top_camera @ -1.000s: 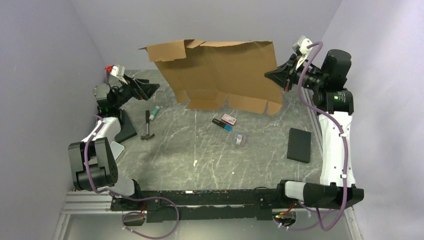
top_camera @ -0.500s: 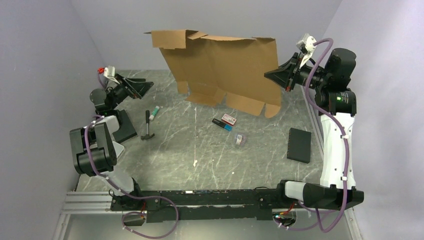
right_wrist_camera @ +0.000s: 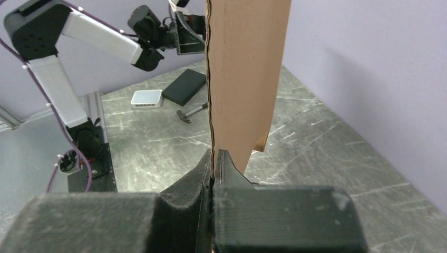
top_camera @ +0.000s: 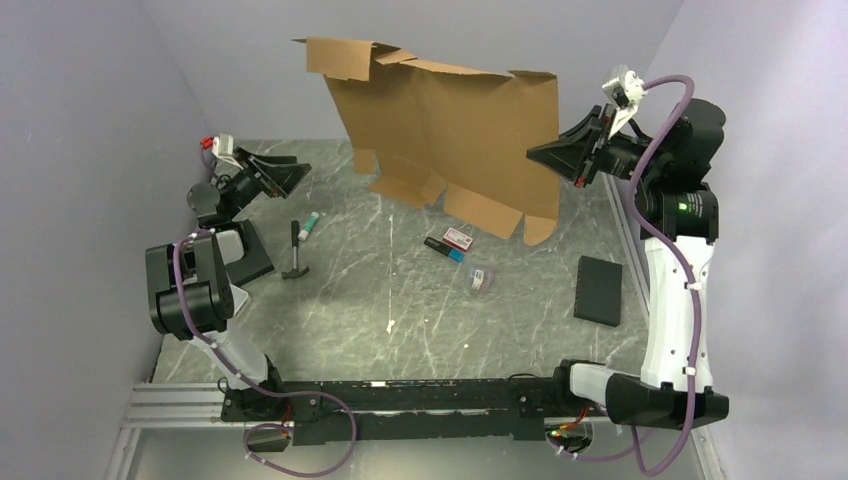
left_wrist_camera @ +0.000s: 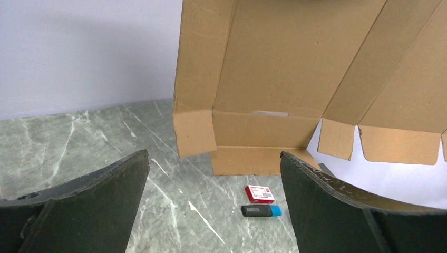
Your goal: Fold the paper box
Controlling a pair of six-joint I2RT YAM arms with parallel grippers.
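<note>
Left jaws, spread and empty at 9 o'clock, stand well apart from the paper box; right jaws at 3 o'clock pinch its right edge, the sheet hanging upright over the far tabletop, long axis running 9-to-3

Counting here: one paper box; two tools, left tool, right tool; two black pads; two markers; one hammer; one red-white packet.
</note>
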